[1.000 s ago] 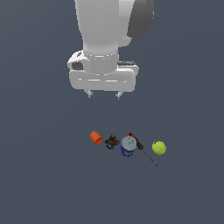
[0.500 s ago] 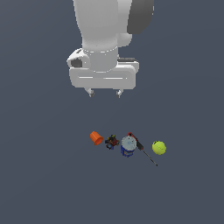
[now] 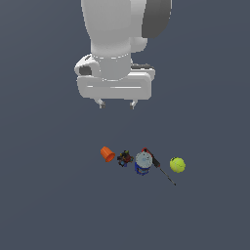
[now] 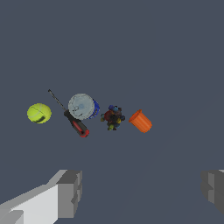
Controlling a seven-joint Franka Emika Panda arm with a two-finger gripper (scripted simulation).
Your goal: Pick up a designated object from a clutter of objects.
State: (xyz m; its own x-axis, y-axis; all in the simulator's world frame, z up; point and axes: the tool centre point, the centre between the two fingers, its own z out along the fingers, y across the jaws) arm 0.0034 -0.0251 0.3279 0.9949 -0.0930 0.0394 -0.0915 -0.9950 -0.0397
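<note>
Jaws apart, fingertips (image 4: 70, 192) partly cropped.

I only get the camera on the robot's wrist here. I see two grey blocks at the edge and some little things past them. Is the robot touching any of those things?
Observer: No. In the exterior view the gripper hangs well above the row of items, holding nothing.
Operator: Is the orange cup under it?
Observer: Roughly; in the exterior view the orange cup lies below the gripper, a bit toward that view's left.
Operator: What's above those grey blocks?
Observer: A bulky white arm with a dark grey panel, filling the top of the exterior view.
</note>
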